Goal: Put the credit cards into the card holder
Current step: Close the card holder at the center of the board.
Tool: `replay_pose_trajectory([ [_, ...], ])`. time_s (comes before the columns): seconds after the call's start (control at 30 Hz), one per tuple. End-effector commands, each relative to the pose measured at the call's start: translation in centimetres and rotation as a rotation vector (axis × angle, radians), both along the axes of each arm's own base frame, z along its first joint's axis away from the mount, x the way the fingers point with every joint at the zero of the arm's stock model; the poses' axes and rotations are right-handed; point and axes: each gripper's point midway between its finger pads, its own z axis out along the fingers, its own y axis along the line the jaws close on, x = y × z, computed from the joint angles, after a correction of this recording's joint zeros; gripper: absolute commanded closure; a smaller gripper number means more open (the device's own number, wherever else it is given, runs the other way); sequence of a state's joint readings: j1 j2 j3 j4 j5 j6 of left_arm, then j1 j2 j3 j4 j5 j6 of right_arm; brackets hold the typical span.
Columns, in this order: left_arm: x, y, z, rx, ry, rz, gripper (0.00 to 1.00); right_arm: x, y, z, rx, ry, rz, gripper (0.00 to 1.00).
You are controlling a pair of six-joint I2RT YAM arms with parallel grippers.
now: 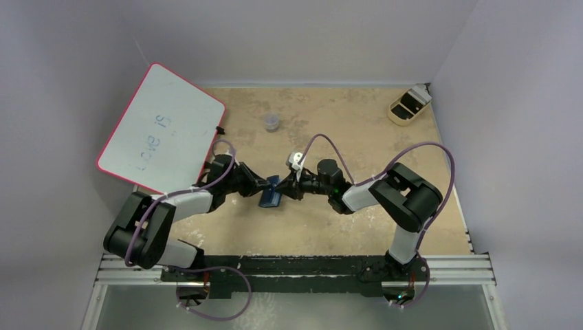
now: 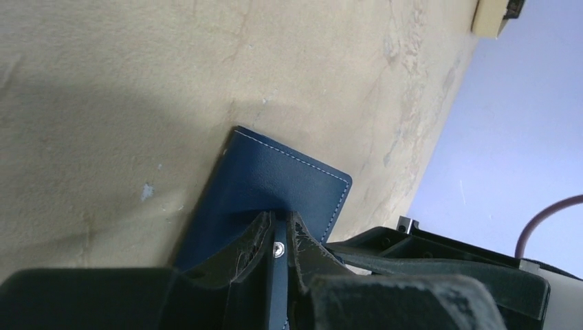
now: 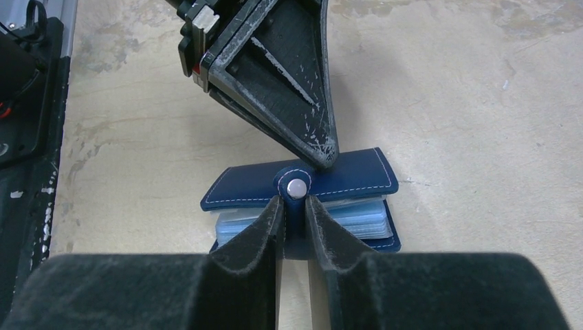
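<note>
The navy card holder [image 1: 272, 198] lies on the table between both grippers, closed, its snap tab [image 3: 297, 187] not fastened to the top cover [image 3: 357, 168]. Light blue inner pockets [image 3: 357, 216] show at its open edge. My left gripper [image 1: 266, 185] is shut on a navy part of the holder that carries a metal snap [image 2: 278, 249]; the holder's cover [image 2: 275, 179] lies beyond its fingertips. My right gripper [image 1: 289, 188] is shut on the snap tab, its fingers [image 3: 265, 227] on either side just below the snap. No loose credit card is in view.
A pink-edged whiteboard [image 1: 161, 130] leans at the back left. A small clear cup [image 1: 272, 122] stands behind the grippers. A tan tray [image 1: 409, 104] sits at the back right corner and also shows in the left wrist view [image 2: 491, 17].
</note>
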State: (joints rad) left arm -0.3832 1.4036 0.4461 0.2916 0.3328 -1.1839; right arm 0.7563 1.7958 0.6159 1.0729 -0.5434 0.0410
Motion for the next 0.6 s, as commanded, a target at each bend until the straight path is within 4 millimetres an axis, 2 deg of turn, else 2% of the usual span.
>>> replay_pose_trajectory([
  [0.0,0.8,0.4,-0.1,0.071,-0.031,0.011,0.9,0.0,0.5,0.5,0.009,-0.013,0.022,0.79],
  [0.13,0.8,0.8,-0.8,0.118,-0.024,0.015,0.9,-0.3,0.3,0.6,0.006,0.021,0.019,0.7],
  [0.33,0.6,0.9,-2.0,0.158,-0.021,0.01,0.89,-0.6,0.3,-0.2,0.006,0.063,0.017,0.61],
  [0.43,0.3,0.9,-2.6,0.204,-0.005,-0.013,0.88,-0.9,0.2,-1.0,-0.006,0.102,0.012,0.59],
  [0.57,0.3,1.2,-2.5,0.232,-0.01,-0.003,0.87,-1.0,-0.1,0.7,0.021,0.124,-0.02,0.6],
])
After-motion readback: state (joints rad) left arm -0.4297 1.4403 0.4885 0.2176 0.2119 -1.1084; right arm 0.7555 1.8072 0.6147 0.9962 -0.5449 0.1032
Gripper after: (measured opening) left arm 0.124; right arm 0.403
